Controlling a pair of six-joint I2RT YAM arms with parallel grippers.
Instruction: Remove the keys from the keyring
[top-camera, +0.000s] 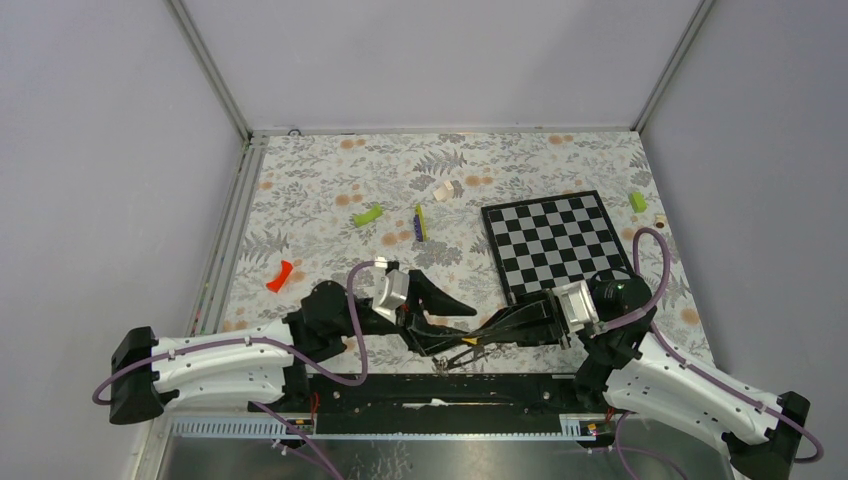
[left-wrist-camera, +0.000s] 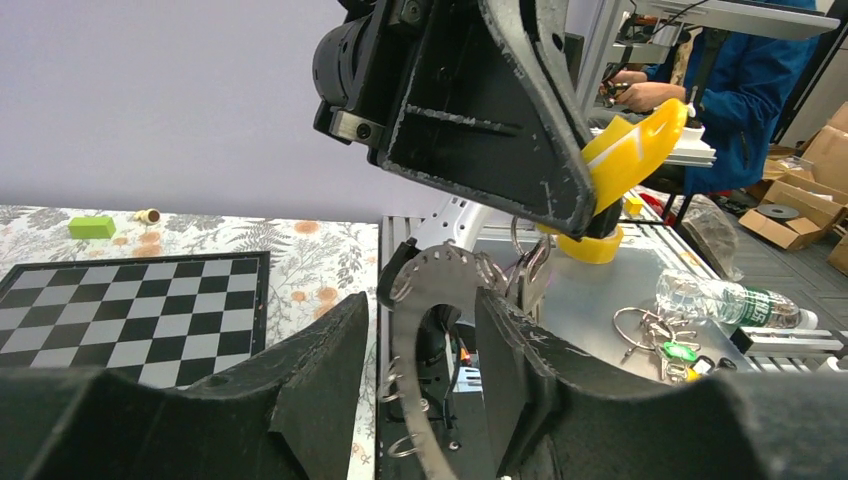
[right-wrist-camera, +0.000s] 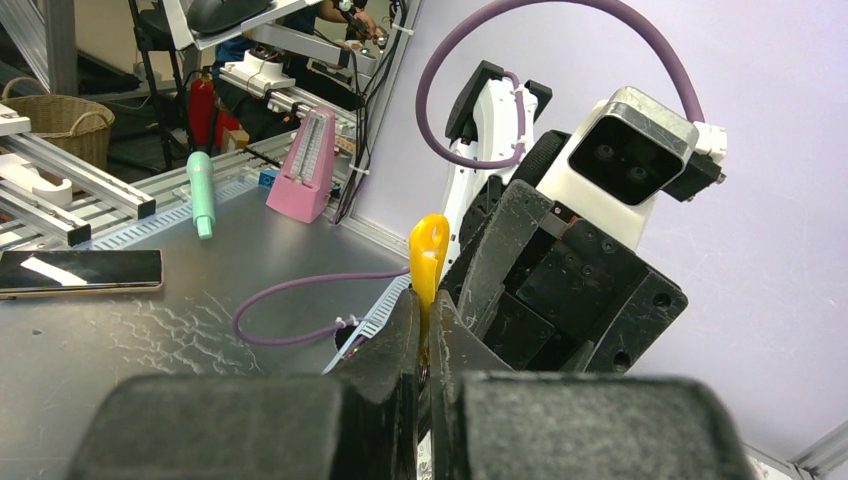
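The keyring (left-wrist-camera: 440, 285), a grey metal hoop with small split rings on it, stands upright between the fingers of my left gripper (left-wrist-camera: 415, 330). The jaws are apart; the hoop rests against the right-hand finger (left-wrist-camera: 510, 350) and runs behind it. My right gripper (right-wrist-camera: 422, 320) is shut on a key's yellow tag (right-wrist-camera: 428, 250), which also shows in the left wrist view (left-wrist-camera: 630, 150). A few metal keys (left-wrist-camera: 530, 275) hang by the hoop. From above, both grippers (top-camera: 450, 320) (top-camera: 480, 338) meet over the table's near edge, with the yellow tag (top-camera: 470, 340) between them.
A checkered board (top-camera: 555, 245) lies to the right. Lime-green blocks (top-camera: 368, 214) (top-camera: 637, 201), a yellow-green and purple stick (top-camera: 421, 222), a red piece (top-camera: 280, 276) and a pale piece (top-camera: 444, 190) lie farther back. Off the table, a water bottle (left-wrist-camera: 730, 300) and another key bunch (left-wrist-camera: 670, 345) lie on a metal shelf.
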